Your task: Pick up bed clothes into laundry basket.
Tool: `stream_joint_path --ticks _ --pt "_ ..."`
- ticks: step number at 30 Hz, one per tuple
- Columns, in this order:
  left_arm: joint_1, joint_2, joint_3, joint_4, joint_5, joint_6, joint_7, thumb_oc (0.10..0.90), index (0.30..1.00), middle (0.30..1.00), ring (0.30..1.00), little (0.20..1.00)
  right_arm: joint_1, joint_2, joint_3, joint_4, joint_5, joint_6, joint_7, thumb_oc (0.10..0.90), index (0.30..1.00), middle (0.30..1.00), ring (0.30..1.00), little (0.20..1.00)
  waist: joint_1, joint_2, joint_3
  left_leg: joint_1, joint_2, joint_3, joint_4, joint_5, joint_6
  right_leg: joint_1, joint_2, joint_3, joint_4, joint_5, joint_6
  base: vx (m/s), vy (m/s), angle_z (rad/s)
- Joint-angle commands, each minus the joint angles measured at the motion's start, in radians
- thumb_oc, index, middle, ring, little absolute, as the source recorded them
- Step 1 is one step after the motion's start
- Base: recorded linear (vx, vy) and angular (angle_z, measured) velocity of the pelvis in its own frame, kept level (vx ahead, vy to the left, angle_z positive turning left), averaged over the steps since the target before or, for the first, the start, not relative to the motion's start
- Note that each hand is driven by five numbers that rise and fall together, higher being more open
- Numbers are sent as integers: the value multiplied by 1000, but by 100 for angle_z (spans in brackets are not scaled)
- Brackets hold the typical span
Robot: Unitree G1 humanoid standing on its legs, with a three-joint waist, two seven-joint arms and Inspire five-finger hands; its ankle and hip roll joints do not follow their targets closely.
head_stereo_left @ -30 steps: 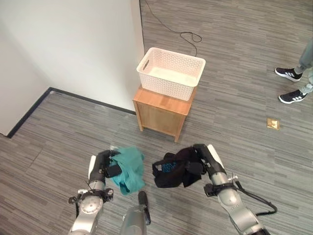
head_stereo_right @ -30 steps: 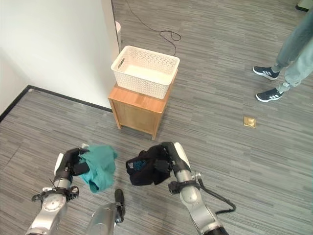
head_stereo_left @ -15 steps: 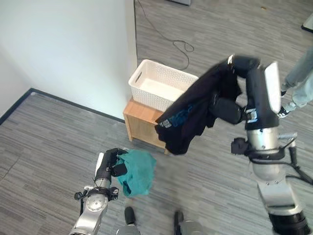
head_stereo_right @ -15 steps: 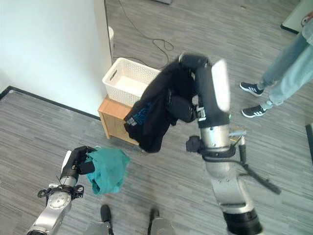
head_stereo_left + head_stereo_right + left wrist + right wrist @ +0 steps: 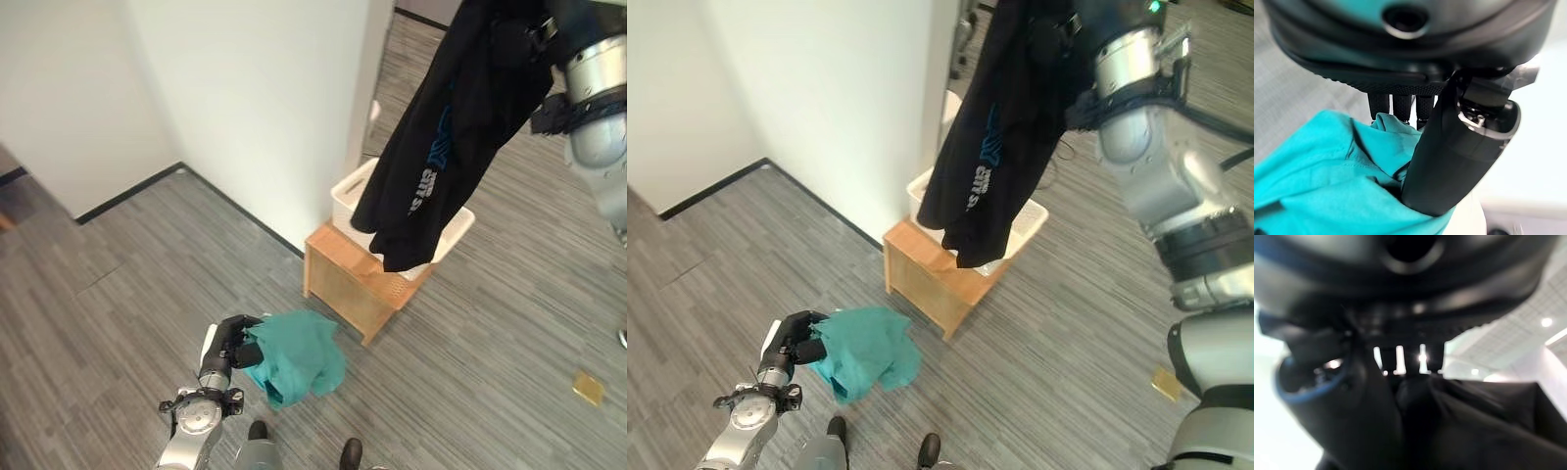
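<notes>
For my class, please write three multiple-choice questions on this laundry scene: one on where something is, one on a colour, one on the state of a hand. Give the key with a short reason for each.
1. Where does the white laundry basket stand?
A. On the small wooden cabinet
B. On the floor by the wall
C. On a bed

2. What colour is the garment in the left hand?
A. Red
B. Teal
C. Yellow

3. What is the right hand doing?
A. Resting open on the floor
B. Pressing on the cabinet
C. Gripping the black garment held up high

Key: 1 A, the basket sits on the cabinet top. 2 B, teal cloth shows between the curled fingers in the left wrist view. 3 C, the dark cloth hangs from the raised arm above the basket.
</notes>
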Motion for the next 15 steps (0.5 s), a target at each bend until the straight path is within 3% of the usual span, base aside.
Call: stream_joint_path --ticks 1,6,10,12,13,14,15 --pt "22 66 9 -85 -21 -107 -18 400 300 300 300 300 -151 -52 -22 26 30 2 -74 400 300 300 300 300 23 -45 -109 -99 -4 66 -52 18 34 83 -42 5 6 -156 72 240 82 1" --pt "37 65 -1 -75 -20 -99 -42 400 300 300 300 300 -161 -85 -20 110 -1 27 -78 400 300 300 300 300 20 -28 -138 -73 9 140 -119 37 43 116 -40 -22 6 -174 82 207 68 3" --pt "39 61 -24 -57 -16 -91 -50 400 300 300 300 300 -169 -89 -20 183 -37 48 -91 400 300 300 300 300 19 -27 -155 -37 -16 136 -161 25 54 141 -54 -26 14 -166 94 208 116 -4" --pt "30 76 -36 -47 -9 -81 -60 400 300 300 300 300 -157 -71 -35 226 -46 55 -102 400 300 300 300 300 24 -46 -143 11 -36 145 -171 -20 83 85 -97 -30 193 -144 133 172 98 -11" --pt "30 76 -37 -47 -9 -81 -60 400 300 300 300 300 -156 -71 -35 226 -47 55 -102 400 300 300 300 300 26 -46 -144 10 -35 146 -171 -20 83 82 -97 -28 194 -144 133 166 93 -7" --pt "20 87 -50 -38 -12 -77 -67 400 300 300 300 300 -161 -67 -48 243 -45 60 -97 400 300 300 300 300 6 -53 -117 48 -47 141 -172 -52 102 3 -131 -23 360 -75 188 151 100 -11" --pt "15 91 -52 -34 -11 -76 -67 400 300 300 300 300 -163 -63 -53 245 -46 63 -98 400 300 300 300 300 -1 -44 -109 55 -40 139 -177 -52 106 -34 -135 -17 419 -43 197 187 120 2"
